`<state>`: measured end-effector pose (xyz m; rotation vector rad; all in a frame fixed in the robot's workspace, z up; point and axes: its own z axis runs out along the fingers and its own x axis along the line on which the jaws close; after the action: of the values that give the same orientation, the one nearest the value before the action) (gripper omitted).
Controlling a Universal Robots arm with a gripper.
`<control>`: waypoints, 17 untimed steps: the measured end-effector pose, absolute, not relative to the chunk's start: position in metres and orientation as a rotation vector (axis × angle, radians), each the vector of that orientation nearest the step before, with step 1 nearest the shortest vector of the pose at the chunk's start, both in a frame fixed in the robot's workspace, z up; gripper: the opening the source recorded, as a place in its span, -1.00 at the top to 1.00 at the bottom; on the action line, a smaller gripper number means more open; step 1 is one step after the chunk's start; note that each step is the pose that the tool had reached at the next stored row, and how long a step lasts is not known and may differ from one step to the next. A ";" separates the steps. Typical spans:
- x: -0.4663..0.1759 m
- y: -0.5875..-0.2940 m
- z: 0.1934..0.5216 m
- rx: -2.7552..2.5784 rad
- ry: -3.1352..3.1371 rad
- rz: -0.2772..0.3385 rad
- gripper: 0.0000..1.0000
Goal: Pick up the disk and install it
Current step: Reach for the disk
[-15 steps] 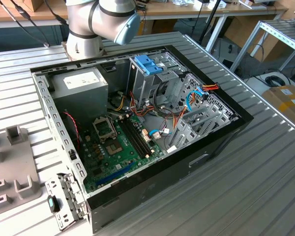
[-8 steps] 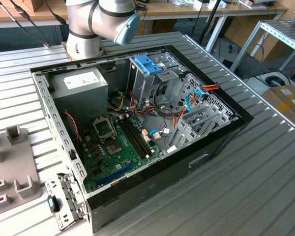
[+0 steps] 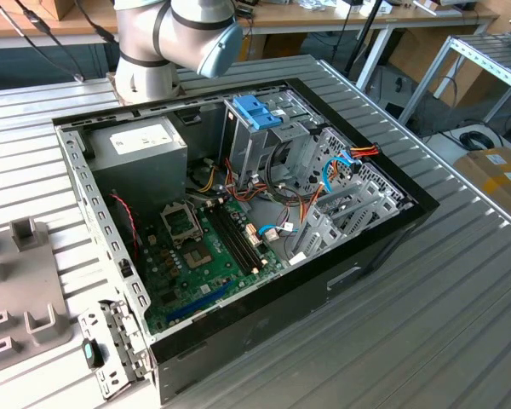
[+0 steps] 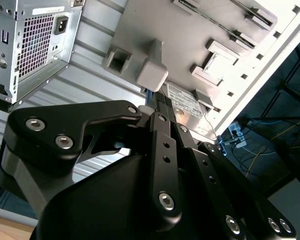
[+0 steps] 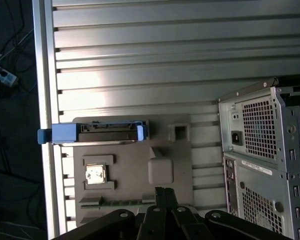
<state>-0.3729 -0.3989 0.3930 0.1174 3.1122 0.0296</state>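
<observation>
Disk (image 5: 106, 134) stands on edge in a slot of the matte grey moulded fixture plate (image 5: 125, 170), w/ blue plastic frame at both ends and a dark metal edge between. The plate lies on the ribbed aluminium table (image 5: 140, 50), beside the rear of the PC case (image 5: 260, 150) w/ its perforated steel grilles.

Gripper (image 5: 165, 192), black anodised linkage w/ hex bolts: fingers look pressed together, no gap, nothing held, touching nothing. It hangs over the plate, near a rounded grey block (image 5: 161, 171), apart from the disk.

In the second wrist view the gripper (image 4: 162, 102) points toward the disk's flat silver face w/ white label (image 4: 186, 100); that face is partly hidden behind the fingers, so the read is approx. The first wrist view gives the disk's thin edge instead, plus a small shiny square part (image 5: 96, 174) seated in a recess.

Exterior view: case (image 3: 324, 290) lies open on its side w/ green motherboard (image 3: 204, 256), grey power supply box (image 3: 140, 145), and blue latch (image 3: 257, 111) on the bare-metal drive cage; arm (image 3: 175, 34) rises behind it, fixture plate (image 3: 17, 290) at the exterior view's left.
</observation>
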 end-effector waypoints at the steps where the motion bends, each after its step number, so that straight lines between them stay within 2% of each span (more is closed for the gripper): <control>1: -0.373 -0.399 0.393 0.117 3.112 0.030 0.79; 17: -0.380 -0.399 0.393 0.117 3.112 0.028 0.79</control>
<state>-0.3795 -0.3990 0.3929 0.1174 3.1122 0.0283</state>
